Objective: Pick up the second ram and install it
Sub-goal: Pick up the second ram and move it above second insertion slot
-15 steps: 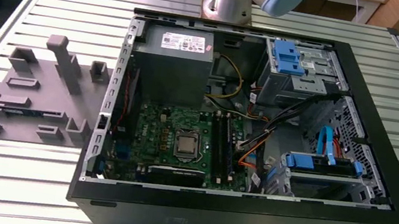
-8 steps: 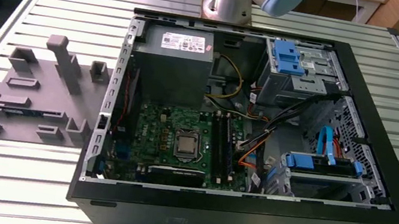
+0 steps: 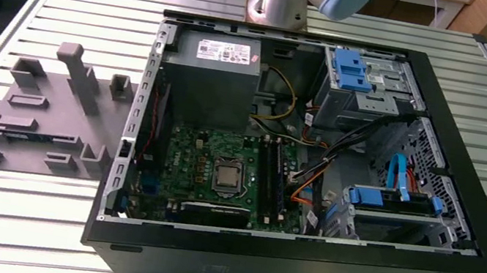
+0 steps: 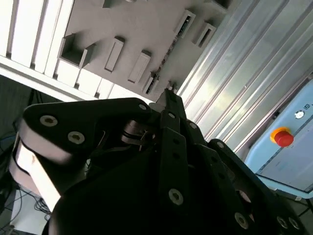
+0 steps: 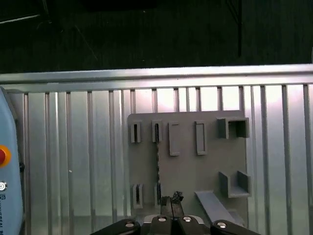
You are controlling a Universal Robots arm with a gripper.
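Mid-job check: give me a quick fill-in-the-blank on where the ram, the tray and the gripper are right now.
The second ram stands on edge in the ___ holder tray. In the exterior view, that tray lies to the ___ of the open computer case. The gripper hovers over the tray holding ___.
Missing words: grey; left; nothing.

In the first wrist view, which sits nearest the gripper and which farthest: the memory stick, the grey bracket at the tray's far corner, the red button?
From the gripper:
1. The second ram, on edge in the tray's slots, right beside it.
2. Grey bracket, at the tray's far corner.
3. Red button, off the tray, on the blue box.
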